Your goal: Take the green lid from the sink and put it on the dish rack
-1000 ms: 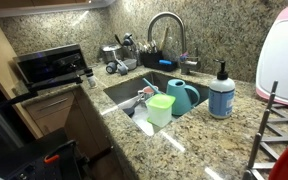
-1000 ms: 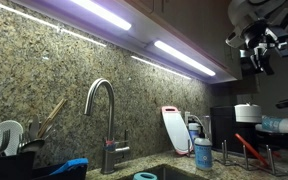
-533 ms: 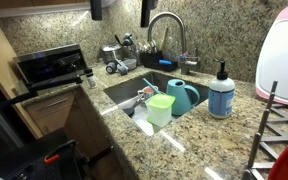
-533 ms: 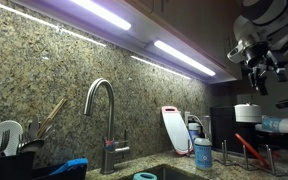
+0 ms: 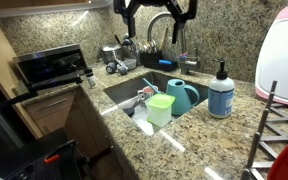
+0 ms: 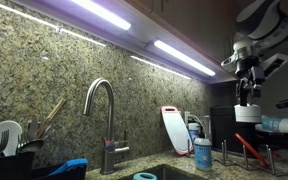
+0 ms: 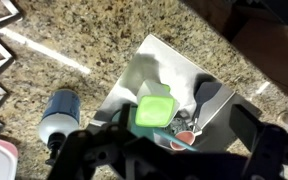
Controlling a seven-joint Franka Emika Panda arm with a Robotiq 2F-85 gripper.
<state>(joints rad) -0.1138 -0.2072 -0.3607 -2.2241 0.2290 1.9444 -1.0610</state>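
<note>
the tool (image 5: 152,20) hangs high above the sink (image 5: 125,86), jaws spread wide and holding nothing. in the wrist view the green lid (image 7: 154,110) lies almost straight below it.

in an exterior view the green lid (image 5: 160,108) stands in the sink's near corner, just beside the teal jug (image 5: 183,95), with pale clutter on its other side.

likely troubles, as i judge them:
- the curved faucet (image 5: 165,22) rises close to the tool, so a careless descent could knock a finger against its neck.
- the lid is crowded, and a finger coming down on the jug side may land on the jug's rim or push it over instead of slipping into the gap.
- the lid looks like thin, smooth plastic, possibly wet. a pinch across its flat walls could flex it and let it squirt out, or hold it crooked.
- the way to the dish rack (image 5: 268,128) crosses the surface past the soap bottle (image 5: 221,93), and a low carry could topple it.
- released between the thin prongs, a light lid may tip or slide off.
</note>
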